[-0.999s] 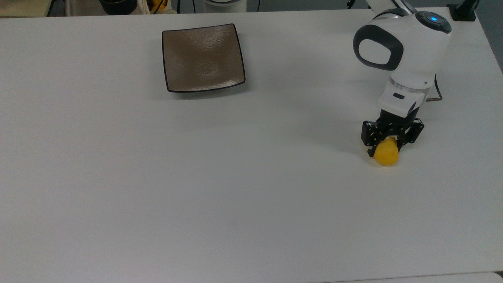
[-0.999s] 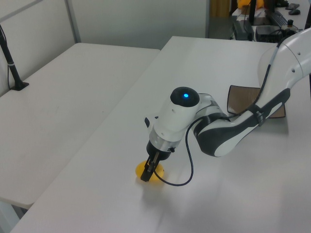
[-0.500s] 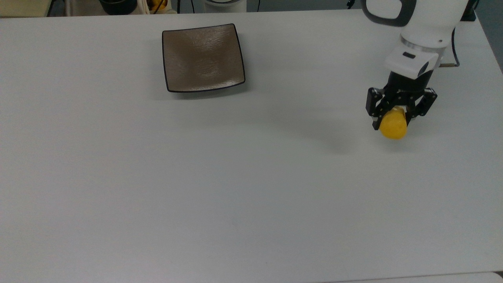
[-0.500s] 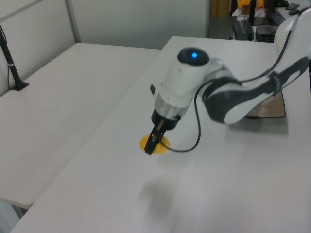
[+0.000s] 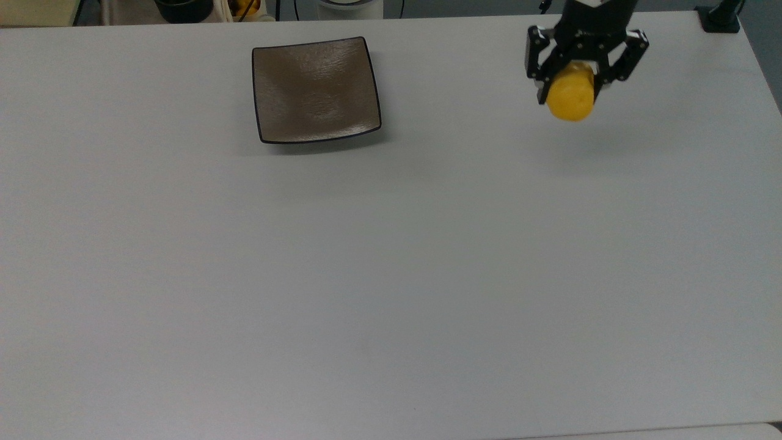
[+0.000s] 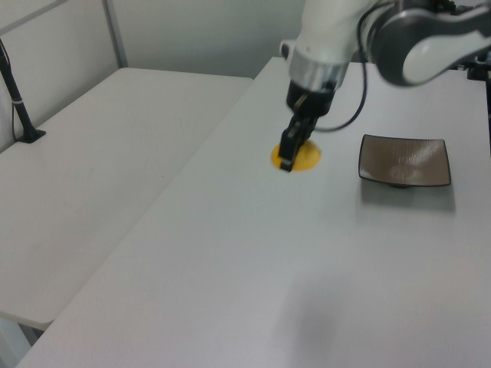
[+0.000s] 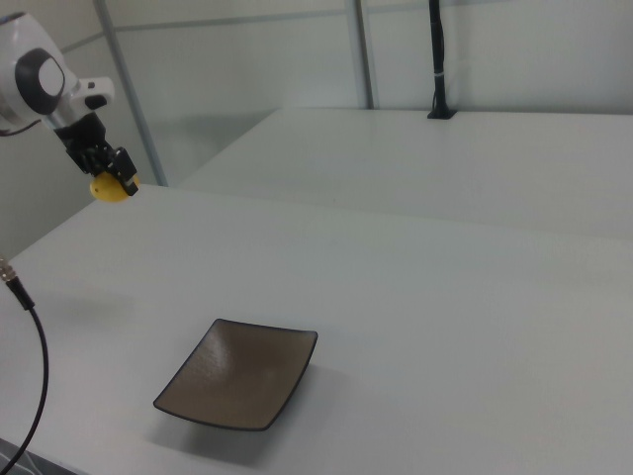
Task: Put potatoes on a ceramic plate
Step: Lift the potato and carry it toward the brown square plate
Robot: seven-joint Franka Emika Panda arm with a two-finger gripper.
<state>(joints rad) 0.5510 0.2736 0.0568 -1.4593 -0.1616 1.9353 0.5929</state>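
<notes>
You've got the gripper [image 5: 570, 72] clenched on the potato [image 5: 570, 98], holding it up in the air w/ its shadow falling on the table [image 5: 391, 275] below, near the top view's upper right; the ceramic plate [image 5: 316, 90] sits well apart toward the top view's left, nothing on it yet. Biggest risk, imo: the potato is a rounded, slightly bumpy oval and the fingers grab it only by its sides — a quick swing or hard stop across the table could let it rotate or slide out before you reach the plate. Second risk is at release: round thing + glossy surface = rolling. The plate looks like smooth glazed ceramic, brown-taupe, square w/ a thin dark rim and edges that curl up only a little, so if you let go from high up or near an edge, the potato may bounce or roll over the low lip onto the table. Coming in too low could also clip that upturned rim and shove the plate, since the white tabletop looks smooth and matte w/ nothing to hold it. Suggest aiming for plate centre, low & slow before opening.
</notes>
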